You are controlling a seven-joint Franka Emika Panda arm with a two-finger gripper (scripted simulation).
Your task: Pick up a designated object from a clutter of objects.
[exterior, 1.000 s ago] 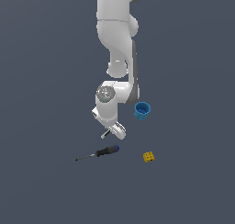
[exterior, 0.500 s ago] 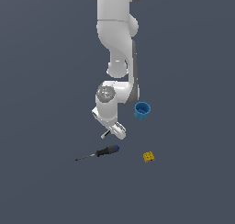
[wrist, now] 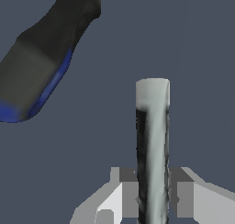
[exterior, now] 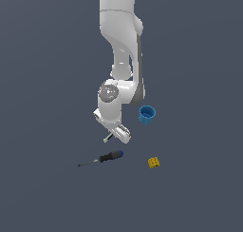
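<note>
Tool [wrist: 152, 198]: I am seeing it pinching the marker [wrist: 153, 140], a pad touching each side.
Marker location: lying at the tool, just far of the screwdriver [exterior: 107, 157], left of the blue cup [exterior: 147, 114].
Step in hand: I am judging it the lift.
Doing it well: I am planning a straight, slow rise, keeping the pinch firm and clear of the screwdriver.
Yellow block [exterior: 153, 162]: sitting well apart, on the right.

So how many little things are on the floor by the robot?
4. The marker sits between the end effector fingers, the screwdriver lies in front of it, the cup is beside the arm, and the yellow block lies nearer the camera.
</note>
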